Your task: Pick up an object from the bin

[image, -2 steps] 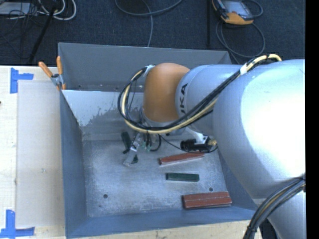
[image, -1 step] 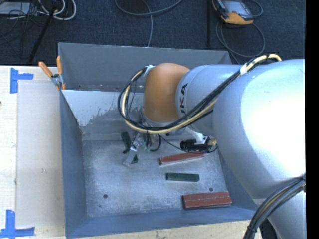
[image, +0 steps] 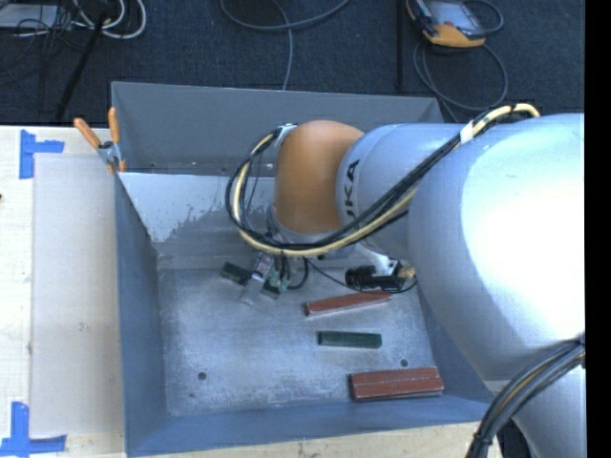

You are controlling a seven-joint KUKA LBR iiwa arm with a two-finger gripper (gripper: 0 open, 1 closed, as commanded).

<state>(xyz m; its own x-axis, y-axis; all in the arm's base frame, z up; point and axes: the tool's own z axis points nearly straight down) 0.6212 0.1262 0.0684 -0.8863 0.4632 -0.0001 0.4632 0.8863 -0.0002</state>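
the hand (image: pixel 256 281) hangs low in the bin (image: pixel 136 332), toward its back wall; how open it is i cannot tell. no grasp looks made yet: next it must centre on a thing, the dark green bar at its fingers being nearest.

Set above the grey metal bin (image: pixel 141 351), looking down and somewhat from one side, with the far wall's inner face turned to the lens. Near enough to take in the whole bin floor, with dark carpet (image: pixel 191 55) and cables (image: pixel 289 60) beyond. Crowded from the right by the arm (image: pixel 496 237), bulking large.
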